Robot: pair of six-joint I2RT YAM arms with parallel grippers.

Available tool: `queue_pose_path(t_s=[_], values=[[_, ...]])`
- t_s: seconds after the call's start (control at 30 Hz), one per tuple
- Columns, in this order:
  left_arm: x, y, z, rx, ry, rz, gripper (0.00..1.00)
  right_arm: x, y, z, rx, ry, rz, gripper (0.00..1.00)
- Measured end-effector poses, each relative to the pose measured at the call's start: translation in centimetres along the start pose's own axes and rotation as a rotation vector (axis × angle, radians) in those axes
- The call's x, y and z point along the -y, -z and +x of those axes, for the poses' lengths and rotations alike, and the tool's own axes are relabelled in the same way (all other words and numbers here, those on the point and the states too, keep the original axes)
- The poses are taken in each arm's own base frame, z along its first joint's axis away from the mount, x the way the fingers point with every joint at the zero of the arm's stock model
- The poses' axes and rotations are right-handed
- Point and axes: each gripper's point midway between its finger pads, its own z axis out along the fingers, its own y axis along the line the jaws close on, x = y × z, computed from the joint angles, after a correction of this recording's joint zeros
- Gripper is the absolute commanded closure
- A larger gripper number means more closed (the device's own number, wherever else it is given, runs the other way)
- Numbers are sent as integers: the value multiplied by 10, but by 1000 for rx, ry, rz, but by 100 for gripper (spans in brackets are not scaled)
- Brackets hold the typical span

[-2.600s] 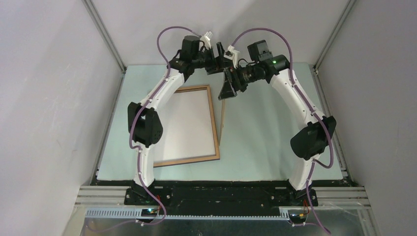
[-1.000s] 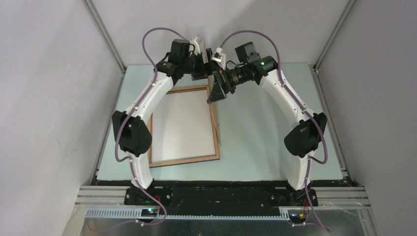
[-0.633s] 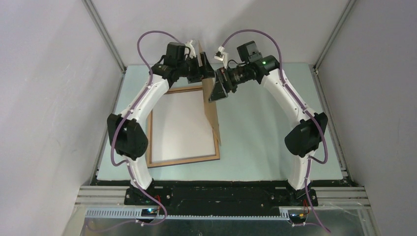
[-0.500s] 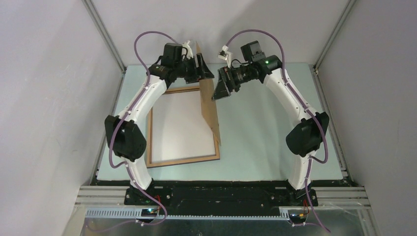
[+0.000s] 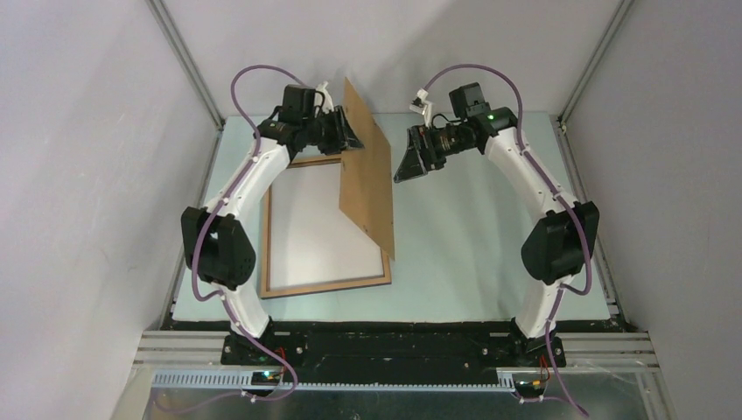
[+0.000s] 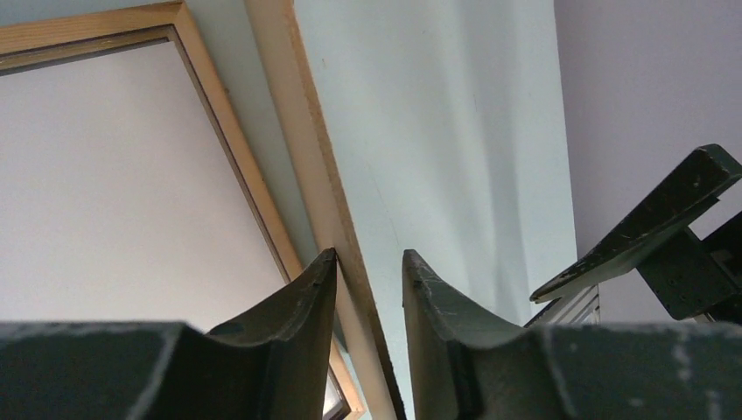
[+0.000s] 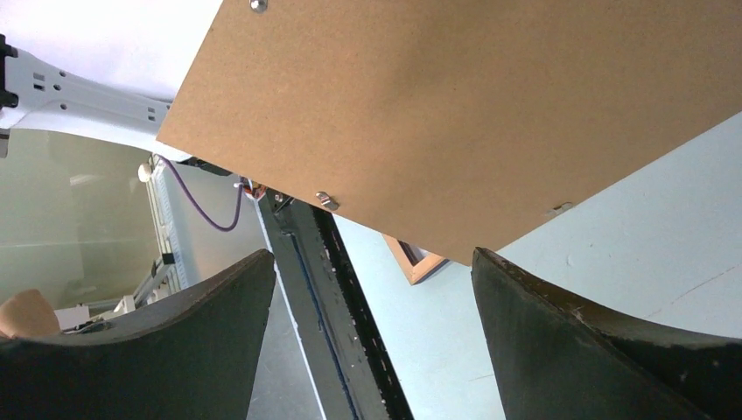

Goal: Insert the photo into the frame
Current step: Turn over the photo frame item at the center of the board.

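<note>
Closes on edge of backing board [image 5: 367,175] with left gripper [image 6: 367,258], at a tilt above frame [image 5: 324,286]. Holds right gripper [image 7: 369,255] spread at board's 3 o'clock, apart from it. Locate frame flat at 9 o'clock of table [image 5: 472,236], photo [image 5: 306,227] inside, white back up.

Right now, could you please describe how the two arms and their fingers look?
The left arm and right arm both have white curved links, bulky black joints and a purple cable running alongside. A green light glows on the right arm. The fingers are dark, curved and scuffed.
</note>
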Motion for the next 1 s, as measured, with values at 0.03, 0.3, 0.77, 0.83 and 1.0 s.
queue_pose_path(t_s=[0.03,0.3,0.77,0.83,1.0], values=[[-1,0,0,-1,2,-2,66,0,1,1,1,-1,1,14],[-17,2,7,-15,19,-38,86,8,2,8,5,-12,9,14],[-26,12,4,-39,57,4,100,21,14,16,26,-41,35,14],[-28,15,4,-38,71,27,100,21,16,17,29,-41,37,14],[-33,24,12,-41,131,101,100,21,20,15,42,-35,43,14]])
